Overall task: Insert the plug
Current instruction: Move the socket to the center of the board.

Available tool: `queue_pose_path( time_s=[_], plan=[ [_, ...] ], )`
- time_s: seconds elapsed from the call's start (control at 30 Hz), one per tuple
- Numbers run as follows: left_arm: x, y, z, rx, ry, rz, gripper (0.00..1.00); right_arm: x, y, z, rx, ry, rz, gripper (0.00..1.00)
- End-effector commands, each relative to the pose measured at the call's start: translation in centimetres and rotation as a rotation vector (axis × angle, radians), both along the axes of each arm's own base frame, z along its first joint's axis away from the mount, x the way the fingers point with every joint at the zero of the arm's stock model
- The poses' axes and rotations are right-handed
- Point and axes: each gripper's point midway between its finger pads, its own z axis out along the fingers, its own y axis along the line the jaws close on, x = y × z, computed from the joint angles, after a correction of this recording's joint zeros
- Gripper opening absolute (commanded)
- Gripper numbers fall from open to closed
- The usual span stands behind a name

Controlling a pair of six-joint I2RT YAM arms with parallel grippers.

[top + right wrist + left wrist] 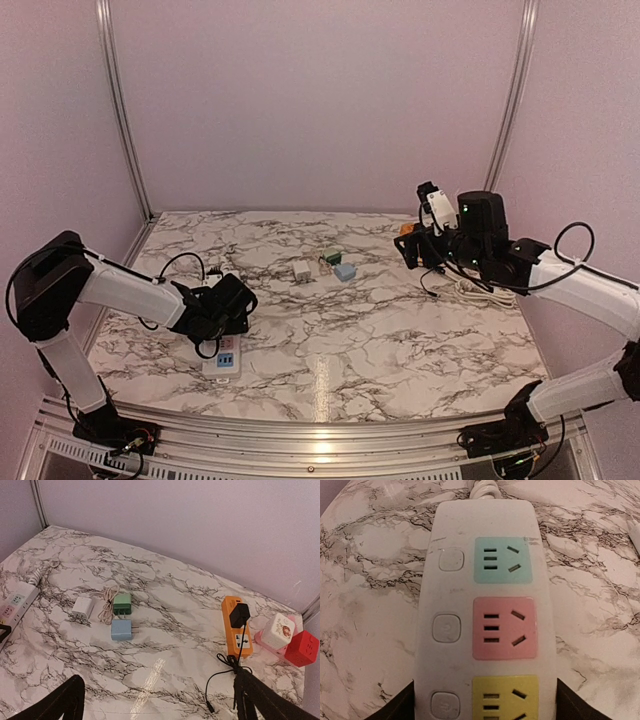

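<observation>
Blue plastic cube plug (121, 629), just 12 o'clock of table centre, looks light, rigid, slick, so pinch its flat sides; right gripper (162, 700) gapes empty, left gripper (485, 705) clamps long white plastic power strip (485, 605) at 8 o'clock.

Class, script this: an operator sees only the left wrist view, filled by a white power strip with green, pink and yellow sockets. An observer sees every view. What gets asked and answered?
Operator: Where are the plugs?
Observer: A white adapter, a green adapter and a blue adapter lie mid-table, apart from the white power strip.
Operator: Is the right gripper carrying one?
Observer: No, its jaws are open and empty.
Operator: Any other strip?
Observer: An orange power strip at the far right has a black plug in it.
</observation>
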Motion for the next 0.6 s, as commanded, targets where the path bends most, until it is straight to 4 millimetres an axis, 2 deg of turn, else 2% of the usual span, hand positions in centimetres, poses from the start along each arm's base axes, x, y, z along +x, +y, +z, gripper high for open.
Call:
queue_pose_path(
  time_s=[0.0, 0.13, 0.33, 0.5, 0.57],
  plan=[
    [-2.7, -1.9, -4.3, -0.052, 0.173, -0.068, 0.78, 0.3, 2.4, -1.7, -0.008, 0.069, 0.082, 0.98],
    [-2.1, -3.6, -4.4, -0.103, 0.177, -0.080, 0.78, 1.5, 4.4, -4.7, -0.042, 0.149, 0.119, 0.98],
    [-1.5, -4.9, -4.5, -0.061, 0.166, -0.137, 0.79, 3.8, 6.8, -8.8, -0.128, 0.226, 0.176, 0.93],
    [-1.9, -5.6, -5.1, -0.022, 0.182, -0.194, 0.79, 6.1, 8.3, -12.3, -0.188, 0.290, 0.191, 0.85],
    [-2.1, -6.1, -5.3, -0.015, 0.189, -0.218, 0.79, 6.9, 9.7, -13.2, -0.181, 0.319, 0.221, 0.82]
  ],
)
